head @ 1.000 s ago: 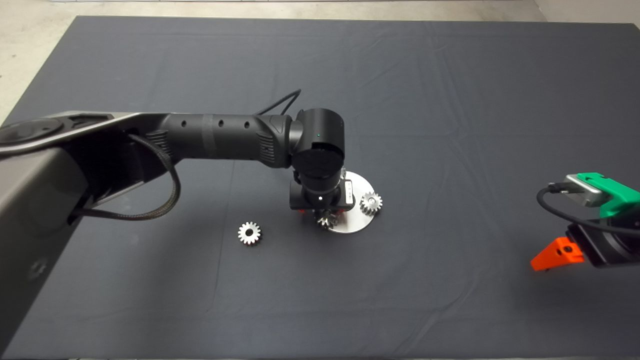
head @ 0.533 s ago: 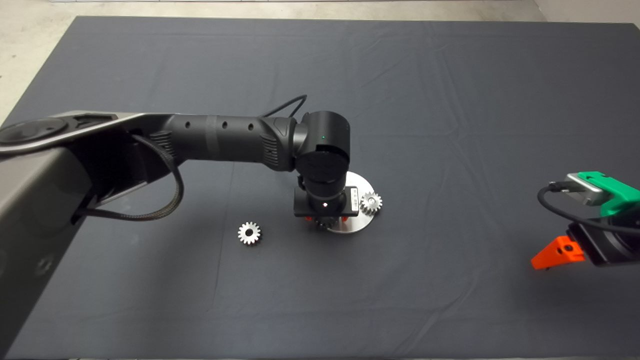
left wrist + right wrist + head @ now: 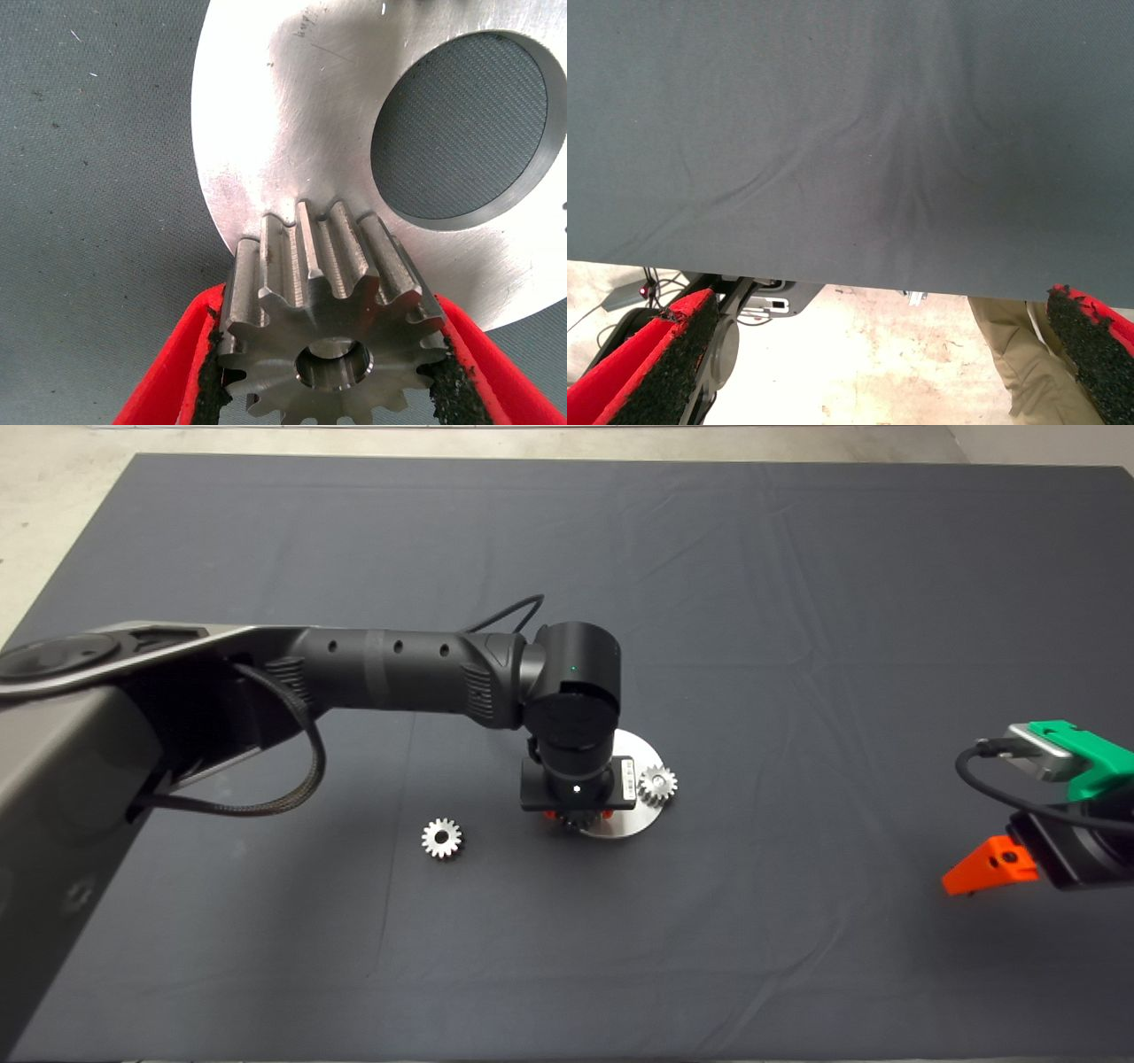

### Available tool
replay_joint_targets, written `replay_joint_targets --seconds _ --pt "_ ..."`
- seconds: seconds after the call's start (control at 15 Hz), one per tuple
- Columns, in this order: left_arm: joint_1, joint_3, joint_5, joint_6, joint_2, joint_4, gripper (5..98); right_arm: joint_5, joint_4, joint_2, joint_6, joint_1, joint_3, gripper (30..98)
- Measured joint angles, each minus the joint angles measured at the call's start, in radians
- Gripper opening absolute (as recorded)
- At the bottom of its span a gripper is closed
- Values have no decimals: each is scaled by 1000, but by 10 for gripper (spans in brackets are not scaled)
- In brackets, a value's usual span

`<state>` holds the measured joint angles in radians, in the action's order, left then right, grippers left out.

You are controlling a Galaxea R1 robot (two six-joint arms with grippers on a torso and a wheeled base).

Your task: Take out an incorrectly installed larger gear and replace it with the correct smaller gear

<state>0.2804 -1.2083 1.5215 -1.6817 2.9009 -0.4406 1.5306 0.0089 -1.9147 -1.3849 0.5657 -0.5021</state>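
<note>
The larger gear [image 3: 328,301], thick grey steel with a dark centre hole, sits between the red fingers [image 3: 190,354] of my left gripper [image 3: 328,372], which is shut on it. It stands at the near edge of the round silver plate [image 3: 292,133]. In the head view my left gripper [image 3: 576,817] points down over that plate [image 3: 633,822], and its wrist hides the gear. The smaller gear [image 3: 441,838], bright whitish-silver, lies flat on the mat to the plate's left. My right gripper [image 3: 983,868] waits open at the right edge.
Another gear [image 3: 657,784] stands on the plate's right side. The plate has a large round hole [image 3: 465,124] showing the mat. In the right wrist view my right gripper [image 3: 881,323] looks past the mat's edge to floor, cables and a person's leg [image 3: 1019,363].
My left arm shifted slightly right and its wrist turned over the plate's near edge, then held still. The right gripper tilted up a little.
</note>
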Motion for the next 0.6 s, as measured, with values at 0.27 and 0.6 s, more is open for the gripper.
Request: replay_joint_targets --seconds 0.27,0.6 --pt "0 0 0 0 0 0 449 0 0 -3 0 0 0 977" --pt "2 0 0 1 -1 0 420 0 0 -3 0 0 2 977"
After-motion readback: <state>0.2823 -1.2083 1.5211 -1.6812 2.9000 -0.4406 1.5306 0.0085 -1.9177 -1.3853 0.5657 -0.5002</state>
